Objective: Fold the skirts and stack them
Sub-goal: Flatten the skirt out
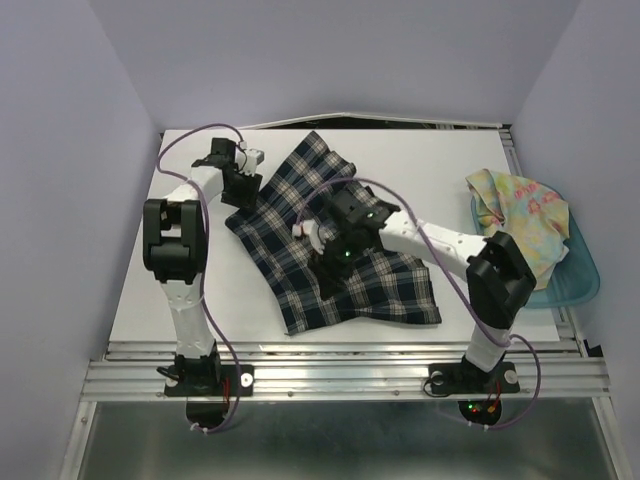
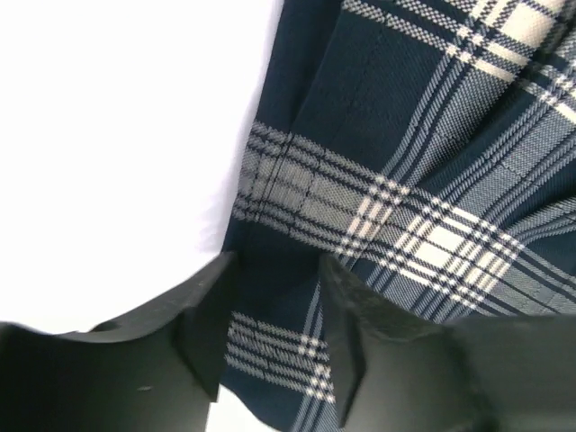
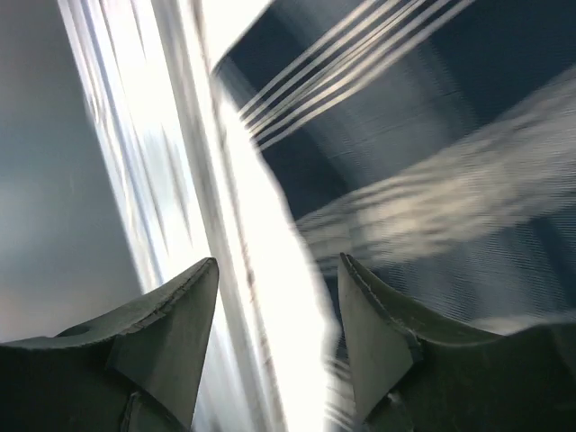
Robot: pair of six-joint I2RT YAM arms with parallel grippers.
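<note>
Status: no fold is made and no stack exists, so the task stands at its first step.

Near zone. The plaid skirt (image 1: 380, 290) lies spread flat on the worktop (image 1: 150, 300), set on a diagonal. One hem corner lies close to the near edge, right of centre. The opposite end reaches toward the far edge at centre. The right gripper (image 3: 279, 265) hangs over the middle of this skirt. Its jaws stand moderately apart and hold nothing. Its wrist view is blurred and shows only the cloth's edge, a strip of bare worktop and the frame rail beside it.

Mid zone. The floral skirt (image 1: 520, 210) sits crumpled in the teal bin (image 1: 585, 280) at the right edge, heaped above the bin's rim. It is unfolded and no gripper is near it.

Far zone. The left gripper (image 2: 277, 261) is at the plaid skirt's left edge, on the side toward the far-left corner of the worktop. Its jaws stand partly apart and straddle the cloth's edge. Fabric shows in the gap, but no pinch is visible, so the grip is judged not yet made.

Remaining, as judged: take hold of the plaid skirt's edge, fold it and set it down. Then fetch the floral skirt from the bin, spread it and fold it — and place one on the other.
</note>
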